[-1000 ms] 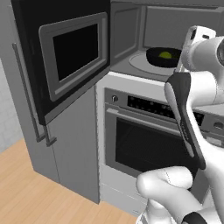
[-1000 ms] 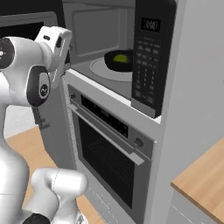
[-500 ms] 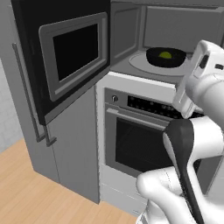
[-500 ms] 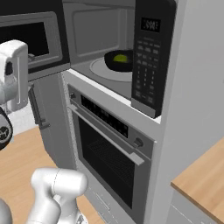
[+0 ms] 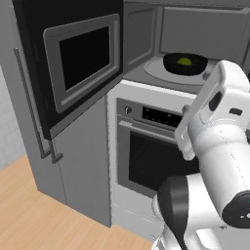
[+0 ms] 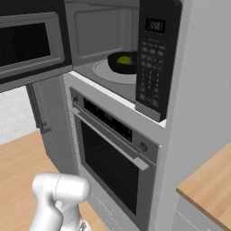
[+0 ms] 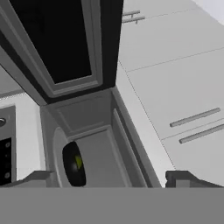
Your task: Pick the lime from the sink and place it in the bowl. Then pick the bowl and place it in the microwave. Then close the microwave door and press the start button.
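Black bowl (image 5: pixel 184 63) with lime (image 5: pixel 184 61) already sitting inside microwave (image 6: pixel 118 46). Microwave door (image 5: pixel 80 63) swung wide toward 9 o'clock, up at 12 from empty, spread-wide fingers (image 7: pixel 40 176). Needs shutting next, probably.

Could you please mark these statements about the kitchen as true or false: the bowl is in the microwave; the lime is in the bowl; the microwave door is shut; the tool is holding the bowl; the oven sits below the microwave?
1. The bowl is in the microwave. True: it sits on the turntable.
2. The lime is in the bowl. True.
3. The microwave door is shut. False: it stands swung wide open.
4. The tool is holding the bowl. False: its jaws are open and empty, apart from the bowl.
5. The oven sits below the microwave. True.
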